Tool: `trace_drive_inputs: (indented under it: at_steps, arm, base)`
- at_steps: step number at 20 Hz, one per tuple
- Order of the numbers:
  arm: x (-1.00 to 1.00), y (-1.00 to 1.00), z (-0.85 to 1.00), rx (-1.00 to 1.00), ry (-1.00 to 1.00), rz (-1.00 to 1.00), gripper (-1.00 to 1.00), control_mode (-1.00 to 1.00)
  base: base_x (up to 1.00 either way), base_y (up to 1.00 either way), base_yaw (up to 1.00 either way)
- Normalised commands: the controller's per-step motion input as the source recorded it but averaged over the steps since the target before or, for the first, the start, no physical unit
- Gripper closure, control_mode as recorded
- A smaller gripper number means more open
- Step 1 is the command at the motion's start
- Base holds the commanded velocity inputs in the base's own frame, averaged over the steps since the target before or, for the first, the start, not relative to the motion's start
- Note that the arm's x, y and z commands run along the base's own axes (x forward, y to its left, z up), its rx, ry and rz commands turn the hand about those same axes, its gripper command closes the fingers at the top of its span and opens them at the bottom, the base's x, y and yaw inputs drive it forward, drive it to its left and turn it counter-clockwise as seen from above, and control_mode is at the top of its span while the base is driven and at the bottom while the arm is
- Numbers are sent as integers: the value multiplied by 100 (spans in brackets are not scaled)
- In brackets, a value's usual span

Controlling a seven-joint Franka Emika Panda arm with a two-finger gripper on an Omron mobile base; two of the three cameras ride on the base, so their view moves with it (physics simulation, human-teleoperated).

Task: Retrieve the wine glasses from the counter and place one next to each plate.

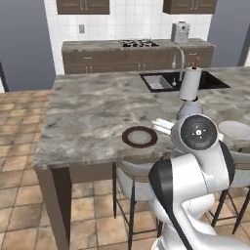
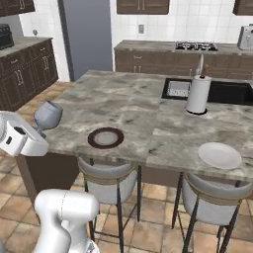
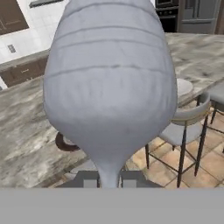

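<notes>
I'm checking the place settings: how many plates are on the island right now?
2. The dark-rimmed plate lies near the island's front edge above one stool; the white plate lies further along that edge, above the next stool.

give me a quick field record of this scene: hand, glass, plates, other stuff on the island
hand: the hand is closed on the stem of a wine glass
glass position: upright, held near the island's edge, beside the dark-rimmed plate, not yet set down
dark-rimmed plate: flat on the island, above a stool
white plate: flat on the island, no glass beside it
paper-towel roll: upright next to the sink
</notes>
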Motion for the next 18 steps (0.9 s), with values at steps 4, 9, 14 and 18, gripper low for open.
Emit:
trace_drive_inputs:
  at_steps: [4,9,14,18]
  arm:
    - [0,0,0,0,0,0,100,100]
    - [0,0,0,0,0,0,100,100]
    - [0,0,0,0,0,0,100,100]
    - [0,0,0,0,0,0,100,100]
  base:
    - [0,-100,0]
    - [80,-54,-7]
    - [94,19,-5]
    - [66,42,6]
